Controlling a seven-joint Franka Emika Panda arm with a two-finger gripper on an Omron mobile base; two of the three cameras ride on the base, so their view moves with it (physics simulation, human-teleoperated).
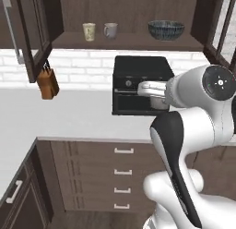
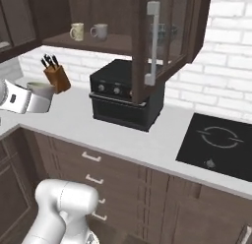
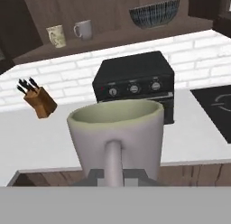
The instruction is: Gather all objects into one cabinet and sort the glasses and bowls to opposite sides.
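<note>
Your end effector (image 3: 113, 171) is closed on the pale grey-green cup (image 3: 116, 133), above the white tabletop (image 1: 69, 115); brick backsplash (image 2: 226, 85) behind the black oven (image 1: 140, 85).

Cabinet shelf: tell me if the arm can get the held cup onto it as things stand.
Probably yes. Both doors stand open, and the shelf has bare space between the grey cup and the bowl. The gripper, shut on the cup, sits well below it.
</note>
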